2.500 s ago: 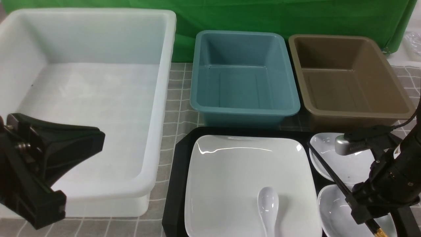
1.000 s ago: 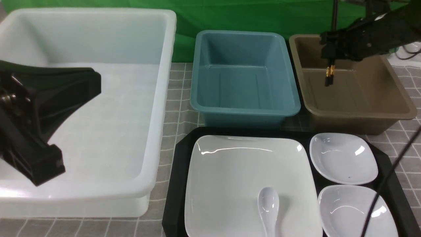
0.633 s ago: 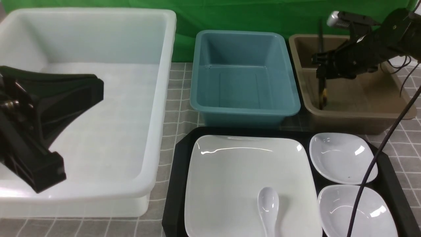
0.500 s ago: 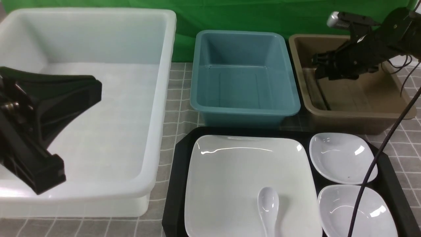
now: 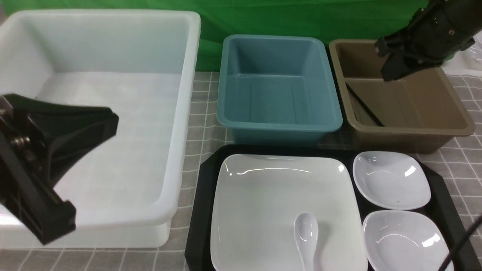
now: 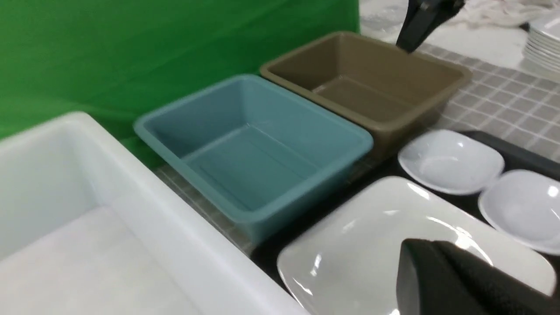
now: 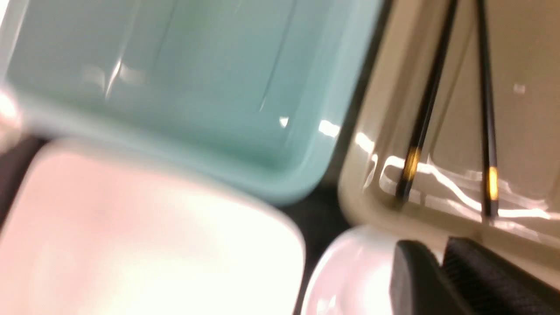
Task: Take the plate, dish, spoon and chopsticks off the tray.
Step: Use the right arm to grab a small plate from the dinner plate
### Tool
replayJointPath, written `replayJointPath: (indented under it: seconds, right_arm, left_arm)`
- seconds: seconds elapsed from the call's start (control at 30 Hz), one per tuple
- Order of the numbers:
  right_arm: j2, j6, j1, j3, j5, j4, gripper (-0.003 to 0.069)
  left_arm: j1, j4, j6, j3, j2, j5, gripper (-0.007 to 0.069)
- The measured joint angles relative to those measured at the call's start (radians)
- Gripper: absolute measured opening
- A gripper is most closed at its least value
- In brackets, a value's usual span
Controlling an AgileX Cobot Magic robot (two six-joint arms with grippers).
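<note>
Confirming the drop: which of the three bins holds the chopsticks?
The brown bin, rightmost: the chopsticks lie inside. The white bin and teal bin hold nothing.

The plate [image 5: 278,199], the spoon [image 5: 305,235] and two small dishes [image 5: 391,180] are glossy white, like glazed ceramic. The tray [image 5: 199,210] is black plastic, rather matt. The white bin [image 5: 184,113], the teal bin [image 5: 278,126] and the brown bin [image 5: 410,130] are smooth plastic with a soft shine. The chopsticks [image 7: 426,100] look smooth, with metallic gold bands. A checked grey cloth covers the table [image 5: 205,113].
</note>
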Motion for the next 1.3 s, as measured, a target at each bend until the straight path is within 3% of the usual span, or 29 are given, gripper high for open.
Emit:
replayJointPath:
  seconds: [0.13, 0.23, 0.33, 0.43, 0.57, 0.73, 1.17, 1.27, 1.3]
  right_arm:
    - [-0.140, 0.101, 0.168, 0.187, 0.023, -0.150, 0.0111]
    - [-0.222, 0.135, 0.274, 0.336, 0.027, -0.187, 0.0117]
    - [-0.294, 0.169, 0.408, 0.545, 0.030, -0.198, 0.0202]
    - [-0.302, 0.178, 0.459, 0.688, 0.008, -0.211, 0.0317]
    - [-0.302, 0.196, 0.457, 0.830, -0.080, -0.242, 0.0424]
    - [-0.302, 0.201, 0.455, 0.920, -0.233, -0.250, 0.0446]
    - [-0.118, 0.245, 0.455, 0.940, -0.362, -0.409, 0.0442]
    - [-0.108, 0.245, 0.455, 0.934, -0.363, -0.412, 0.0399]
    - [-0.108, 0.245, 0.455, 0.934, -0.363, -0.412, 0.0355]
  left_arm:
    - [0.000, 0.001, -0.004, 0.000, 0.000, 0.059, 0.0005]
    - [0.000, 0.002, -0.005, 0.000, 0.000, 0.076, 0.0005]
    - [0.000, 0.004, -0.008, 0.000, 0.000, 0.081, 0.0005]
    - [0.000, 0.004, -0.008, 0.000, 0.000, 0.082, 0.0005]
    - [0.000, 0.005, -0.008, 0.000, 0.000, 0.084, 0.0005]
    - [0.000, 0.005, -0.008, 0.000, 0.000, 0.088, 0.0005]
    - [0.000, 0.005, -0.008, 0.000, 0.000, 0.091, 0.0005]
    - [0.000, 0.005, -0.008, 0.000, 0.000, 0.091, 0.0005]
    - [0.000, 0.005, -0.008, 0.000, 0.000, 0.091, 0.0005]
